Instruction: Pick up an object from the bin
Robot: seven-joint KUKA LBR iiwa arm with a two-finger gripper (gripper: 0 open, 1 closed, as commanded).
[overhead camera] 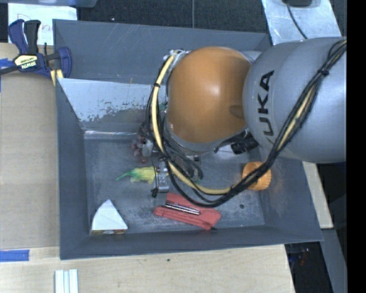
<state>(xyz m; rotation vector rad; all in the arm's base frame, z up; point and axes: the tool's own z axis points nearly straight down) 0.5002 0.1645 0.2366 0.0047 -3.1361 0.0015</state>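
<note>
My gripper reaches down from under the arm's wrist into the middle of the bin floor. Just to its left lies a small yellow-green thing with a pointed green end; it is next to the gripper's tip, and I cannot tell whether they touch. A flat red tool-like thing with a dark stripe lies just in front of the gripper. A small dark reddish thing sits behind it, close to the cables.
A white wedge rests in the bin's front left corner. An orange ball lies at the right, partly behind a cable. The arm and its orange cover hide the bin's back right part.
</note>
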